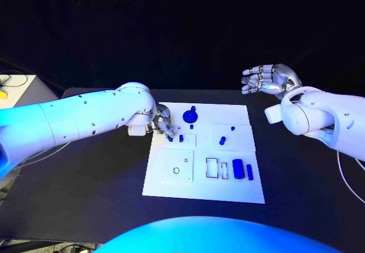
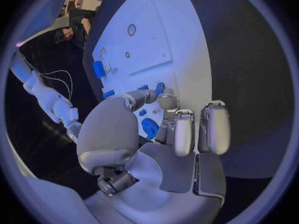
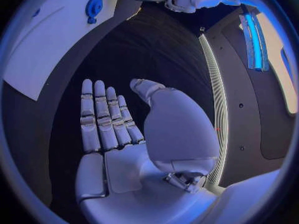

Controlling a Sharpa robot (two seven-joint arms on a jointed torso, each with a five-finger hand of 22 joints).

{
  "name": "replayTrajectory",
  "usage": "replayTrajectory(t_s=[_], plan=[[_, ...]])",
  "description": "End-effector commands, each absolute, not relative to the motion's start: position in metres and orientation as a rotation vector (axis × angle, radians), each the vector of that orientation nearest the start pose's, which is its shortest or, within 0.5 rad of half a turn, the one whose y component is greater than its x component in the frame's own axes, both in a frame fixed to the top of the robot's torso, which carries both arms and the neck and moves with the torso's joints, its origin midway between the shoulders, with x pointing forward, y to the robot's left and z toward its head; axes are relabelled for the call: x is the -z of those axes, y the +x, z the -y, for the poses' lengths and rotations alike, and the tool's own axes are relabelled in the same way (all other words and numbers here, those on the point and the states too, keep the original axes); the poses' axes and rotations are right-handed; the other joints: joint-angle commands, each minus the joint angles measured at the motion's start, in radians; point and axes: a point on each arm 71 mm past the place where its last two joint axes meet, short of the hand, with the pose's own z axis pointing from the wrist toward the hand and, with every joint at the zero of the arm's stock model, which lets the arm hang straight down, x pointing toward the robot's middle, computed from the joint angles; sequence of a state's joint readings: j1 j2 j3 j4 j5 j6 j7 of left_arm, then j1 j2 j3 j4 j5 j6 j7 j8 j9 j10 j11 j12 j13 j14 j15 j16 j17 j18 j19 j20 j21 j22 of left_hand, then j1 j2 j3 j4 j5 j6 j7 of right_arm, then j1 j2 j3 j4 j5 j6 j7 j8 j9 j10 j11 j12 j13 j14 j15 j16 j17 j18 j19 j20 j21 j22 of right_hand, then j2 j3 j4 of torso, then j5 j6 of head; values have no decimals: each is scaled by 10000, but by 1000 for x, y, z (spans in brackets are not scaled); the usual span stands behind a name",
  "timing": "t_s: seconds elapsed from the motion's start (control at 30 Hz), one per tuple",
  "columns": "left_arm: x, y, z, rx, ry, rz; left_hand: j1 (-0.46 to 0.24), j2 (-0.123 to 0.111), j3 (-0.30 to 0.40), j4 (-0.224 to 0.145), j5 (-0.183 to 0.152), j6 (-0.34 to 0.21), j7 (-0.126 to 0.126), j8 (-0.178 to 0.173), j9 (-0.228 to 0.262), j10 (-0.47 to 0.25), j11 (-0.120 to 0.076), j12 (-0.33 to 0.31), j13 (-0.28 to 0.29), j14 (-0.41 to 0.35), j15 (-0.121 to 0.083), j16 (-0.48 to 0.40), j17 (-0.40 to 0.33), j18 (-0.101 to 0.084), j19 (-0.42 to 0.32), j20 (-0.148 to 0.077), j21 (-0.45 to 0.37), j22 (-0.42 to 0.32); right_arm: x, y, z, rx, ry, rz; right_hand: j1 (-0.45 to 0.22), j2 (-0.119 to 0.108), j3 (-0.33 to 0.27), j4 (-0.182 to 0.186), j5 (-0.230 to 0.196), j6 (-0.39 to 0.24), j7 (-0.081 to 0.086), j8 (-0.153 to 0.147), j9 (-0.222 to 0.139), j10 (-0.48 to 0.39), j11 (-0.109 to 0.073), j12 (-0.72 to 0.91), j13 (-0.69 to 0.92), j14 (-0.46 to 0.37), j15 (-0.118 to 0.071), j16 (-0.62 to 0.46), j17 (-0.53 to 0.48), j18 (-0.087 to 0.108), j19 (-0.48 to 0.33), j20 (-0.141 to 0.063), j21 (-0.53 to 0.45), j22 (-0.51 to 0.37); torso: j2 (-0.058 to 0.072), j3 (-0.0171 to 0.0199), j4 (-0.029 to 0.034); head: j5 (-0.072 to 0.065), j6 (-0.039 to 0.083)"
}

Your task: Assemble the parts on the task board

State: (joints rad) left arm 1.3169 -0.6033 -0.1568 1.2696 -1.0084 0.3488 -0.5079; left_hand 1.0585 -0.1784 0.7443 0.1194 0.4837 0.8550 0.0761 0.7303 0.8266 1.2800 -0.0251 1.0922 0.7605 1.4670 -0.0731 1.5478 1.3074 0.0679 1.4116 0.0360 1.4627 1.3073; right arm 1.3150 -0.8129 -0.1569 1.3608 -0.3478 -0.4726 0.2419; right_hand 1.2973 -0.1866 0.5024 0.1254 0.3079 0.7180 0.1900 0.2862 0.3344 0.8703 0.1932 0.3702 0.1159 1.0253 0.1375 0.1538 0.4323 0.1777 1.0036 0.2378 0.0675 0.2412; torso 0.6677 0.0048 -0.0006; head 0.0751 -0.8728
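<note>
Head view: the assembly is looking only partly done, judging by how the parts are lying.
Task board: the white task board (image 1: 204, 184) is lying on the black table (image 1: 91, 200), between the two arms.
Parts standing: small blue pegs (image 1: 181, 138) are standing just beside the left robot hand's fingertips; another peg (image 1: 222, 140) is standing further off toward the right arm.
Parts loose: two blue blocks (image 1: 238, 168) are lying near the board's edge, well apart from both hands, beside open slots (image 1: 212, 167) that seem unfilled.
Round part: a blue disc piece (image 1: 190, 115) is sitting on the board just beyond the left hand.
Left robot hand (image 1: 161, 125): fingers are curling down over the board beside the pegs; they are pinching one.
Right robot hand (image 1: 266, 78): hovering well off the board, fingers apart, holding nothing.
</note>
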Motion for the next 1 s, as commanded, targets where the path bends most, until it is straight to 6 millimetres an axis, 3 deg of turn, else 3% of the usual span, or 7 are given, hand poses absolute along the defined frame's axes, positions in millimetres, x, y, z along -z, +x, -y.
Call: replayTrajectory(t_s=[0.03, 0.83, 1.0], plan=[[235, 509, -166, 3364, 309, -25543, -96, -11, 1492, -1576, -61, 349, -290, 67, 326, 81, -25, 44, 17, 952, -80, 41, 2350, -149, 74, -26, 36, 399, 171, 526, 251, -10910, 7977, -14753, -72, 25, -50, -31, -56, 70, 701, -66, -10, 36, 1, 30, -16, 72, 1, -63, -14, 53, 8, 43, -8, -17, 5, -4, 4, -11, 2], [244, 509, -161, 3156, 385, -25563, -125, 20, 1438, -1562, -49, 378, -322, 98, 355, 109, -52, 23, -33, 965, -100, 69, 2392, -160, 106, -41, 54, 444, 171, 525, 250, -10997, 7934, -14801, -35, 10, -51, -80, -56, 72, 700, -77, -16, 32, 1, 36, -56, 73, 2, -83, -38, 52, 9, 43, -9, -67, 1, -7, -7, -13, 2], [245, 509, -161, 3140, 310, -25492, -363, 6, 1117, -1383, -164, 258, -347, 67, 392, 53, -73, -130, -252, 932, -115, -2, 2285, -154, 84, -63, 20, 407, 171, 525, 250, -10998, 7936, -14807, -20, 5, -50, -98, -60, 73, 700, -80, -18, 31, 1, 38, -69, 73, 2, -90, -45, 52, 9, 42, -9, -82, -6, -4, -3, -38, 2]])
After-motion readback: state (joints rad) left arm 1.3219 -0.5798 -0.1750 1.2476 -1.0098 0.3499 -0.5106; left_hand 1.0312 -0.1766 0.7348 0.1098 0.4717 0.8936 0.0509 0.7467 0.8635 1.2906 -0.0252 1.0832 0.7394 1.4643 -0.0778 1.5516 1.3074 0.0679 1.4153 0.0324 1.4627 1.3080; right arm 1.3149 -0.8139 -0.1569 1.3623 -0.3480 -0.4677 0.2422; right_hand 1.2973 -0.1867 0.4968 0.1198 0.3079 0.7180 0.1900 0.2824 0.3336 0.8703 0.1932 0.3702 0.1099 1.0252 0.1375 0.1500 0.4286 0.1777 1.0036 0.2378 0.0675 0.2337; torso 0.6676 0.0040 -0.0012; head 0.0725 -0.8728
